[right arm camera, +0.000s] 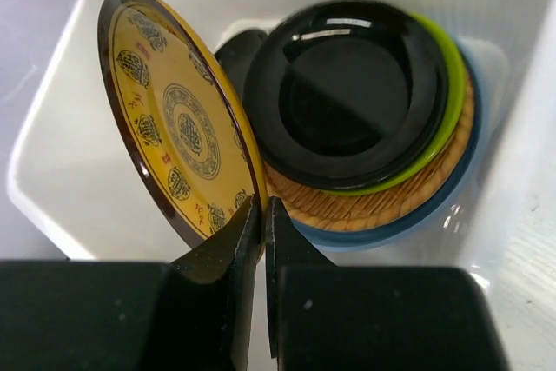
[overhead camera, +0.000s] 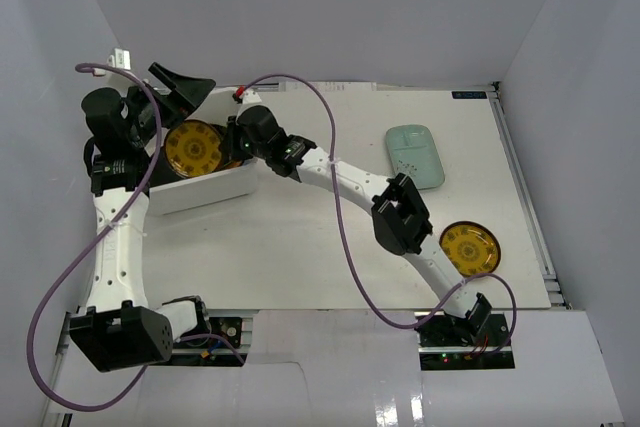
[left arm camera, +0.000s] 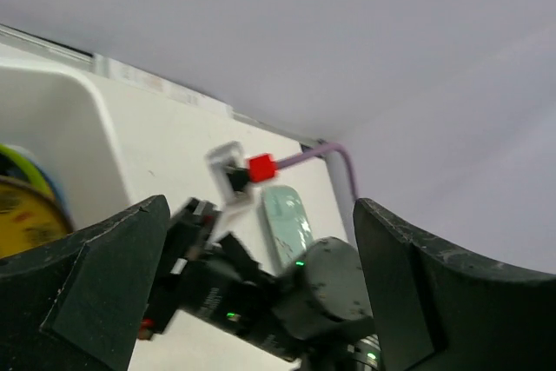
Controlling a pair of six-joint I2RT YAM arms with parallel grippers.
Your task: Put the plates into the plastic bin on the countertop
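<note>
My right gripper [right arm camera: 263,208] is shut on the rim of a gold plate [right arm camera: 178,115] and holds it tilted over the white plastic bin [right arm camera: 61,128]. In the bin lies a stack: a glossy black plate [right arm camera: 343,89] on a lime green one [right arm camera: 452,93], a wicker one [right arm camera: 382,206] and a light blue one [right arm camera: 473,175]. From above, the held gold plate [overhead camera: 195,147] hangs over the bin [overhead camera: 215,189] at the far left. A second gold plate [overhead camera: 470,248] and the pale mint plate [overhead camera: 415,155] lie on the countertop [overhead camera: 330,247]. My left gripper [overhead camera: 185,82] is open and empty beyond the bin.
A purple cable [overhead camera: 335,187] runs across the right arm [overhead camera: 400,215]. Its small red plug sits on the right arm's wrist camera. Grey walls close in the table on three sides.
</note>
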